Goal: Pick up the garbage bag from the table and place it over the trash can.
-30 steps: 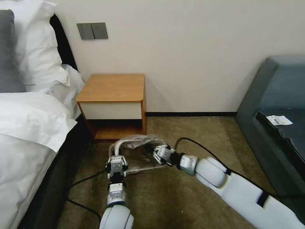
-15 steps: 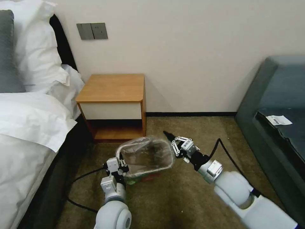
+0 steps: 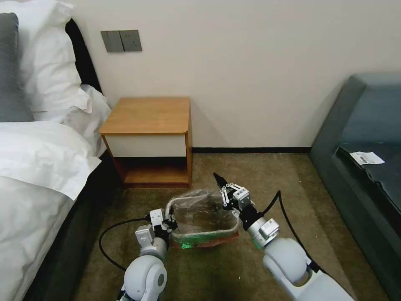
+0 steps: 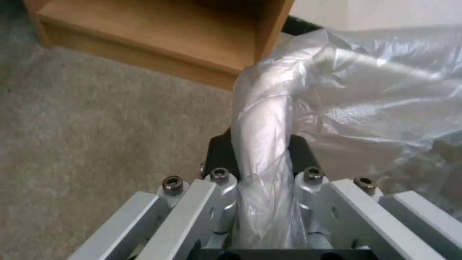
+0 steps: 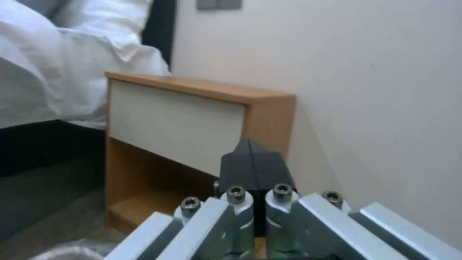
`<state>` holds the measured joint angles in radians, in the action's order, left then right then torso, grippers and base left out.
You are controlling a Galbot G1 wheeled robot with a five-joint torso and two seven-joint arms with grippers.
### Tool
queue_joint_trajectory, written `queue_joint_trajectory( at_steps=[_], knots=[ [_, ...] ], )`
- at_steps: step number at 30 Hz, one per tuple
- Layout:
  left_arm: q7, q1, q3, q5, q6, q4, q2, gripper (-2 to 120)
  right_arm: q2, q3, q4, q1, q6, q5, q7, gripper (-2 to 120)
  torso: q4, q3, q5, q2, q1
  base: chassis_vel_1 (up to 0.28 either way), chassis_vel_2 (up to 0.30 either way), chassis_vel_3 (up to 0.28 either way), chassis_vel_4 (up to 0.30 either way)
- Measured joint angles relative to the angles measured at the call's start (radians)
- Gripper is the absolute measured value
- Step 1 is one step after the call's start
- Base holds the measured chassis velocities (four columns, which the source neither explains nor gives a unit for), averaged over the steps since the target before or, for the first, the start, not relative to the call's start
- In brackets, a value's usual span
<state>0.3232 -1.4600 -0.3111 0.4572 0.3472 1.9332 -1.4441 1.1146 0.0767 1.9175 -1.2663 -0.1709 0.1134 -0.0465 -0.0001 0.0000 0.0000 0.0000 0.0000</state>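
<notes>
L gripper [image 3: 170,221]: lower centre, clamped on garbage bag [image 3: 200,211] rim
R gripper [image 3: 220,182]: fingers closed, empty, above trash can [image 3: 209,239]

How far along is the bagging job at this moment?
Done: the table is bare and the garbage bag lines the trash can on the carpet. In hand: the left gripper pinches the bagged rim. Right gripper is shut, lifted clear. Left: letting go.

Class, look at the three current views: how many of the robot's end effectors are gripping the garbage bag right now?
1. The left end effector pinches the garbage bag at the trash can's near-left rim. The right end effector, shut and empty, points up beside the far-right rim.
</notes>
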Motion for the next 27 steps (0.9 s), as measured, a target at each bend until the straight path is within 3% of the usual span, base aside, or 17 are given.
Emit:
queue_joint_trajectory(
  at_steps=[5,9,15,19,21,27],
  knots=[
    [0.0,0.004,0.003,-0.007,-0.006,-0.012,-0.001,13,0.036,-0.01,-0.023,-0.002,0.018,0.006,-0.068,0,0.0002,0.0,0.0001,0.0,0.0,0.0,0.0,0.0,0.0],
    [0.0,0.008,0.005,-0.011,-0.007,-0.014,-0.001,27,0.058,-0.014,-0.03,-0.002,0.042,0.019,-0.125,0,0.0001,0.0,0.0,0.0,0.0,0.0,0.0,0.0,0.0],
    [0.001,0.012,0.008,-0.024,-0.009,-0.016,0.001,54,0.103,-0.014,-0.027,-0.015,0.094,0.056,-0.237,26,0.0001,0.0,-0.0001,0.0,0.0,0.0,0.0,0.0,0.0],
    [0.0,0.012,0.008,-0.028,-0.011,-0.015,0.003,62,0.122,-0.012,-0.032,-0.024,0.097,0.059,-0.257,35,0.0,0.0,-0.0001,0.0,0.0,0.0,0.0,0.0,0.0],
    [-0.001,0.013,0.009,-0.03,-0.014,-0.012,0.007,75,0.151,-0.008,-0.038,-0.03,0.099,0.059,-0.277,48,0.0,0.0,-0.0001,0.0,0.0,0.0,0.0,0.0,0.0],
    [-0.012,0.013,0.009,-0.034,-0.026,-0.009,0.013,93,0.182,-0.002,-0.046,-0.022,0.101,0.051,-0.291,67,0.0,0.0,-0.0001,0.0,0.0,0.0,0.0,0.0,0.0]
  ],
)
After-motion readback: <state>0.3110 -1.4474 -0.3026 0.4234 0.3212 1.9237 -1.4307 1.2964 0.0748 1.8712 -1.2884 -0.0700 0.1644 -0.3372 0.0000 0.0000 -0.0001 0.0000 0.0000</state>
